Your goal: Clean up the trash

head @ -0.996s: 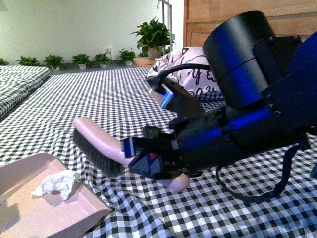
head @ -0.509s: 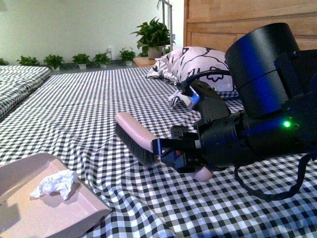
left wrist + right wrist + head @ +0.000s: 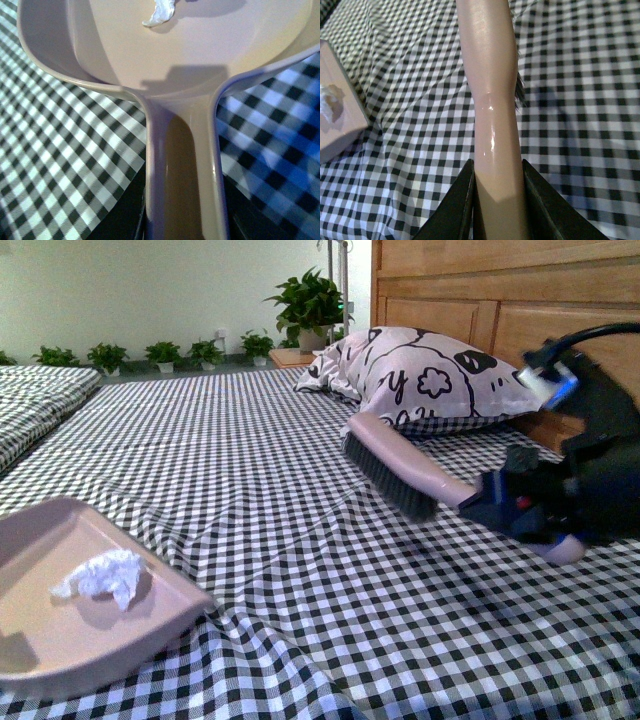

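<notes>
Pulling the brush point(image 3: 400, 472) away rightward, your right end effector point(image 3: 520, 505) still clamps it; trash point(image 3: 102, 573) sits in the dustpan point(image 3: 60, 640), held by your left end effector.

Trash point(image 3: 102, 574) in dustpan point(image 3: 60, 640), brush point(image 3: 400, 468) far right, before pillow point(image 3: 425, 375).

From my left wrist camera I see the beige dustpan point(image 3: 190, 45), its handle point(image 3: 187, 170) running toward the lens, a scrap of white tissue point(image 3: 161, 11) inside, over the black-and-white checked bedsheet point(image 3: 55, 165).
</notes>
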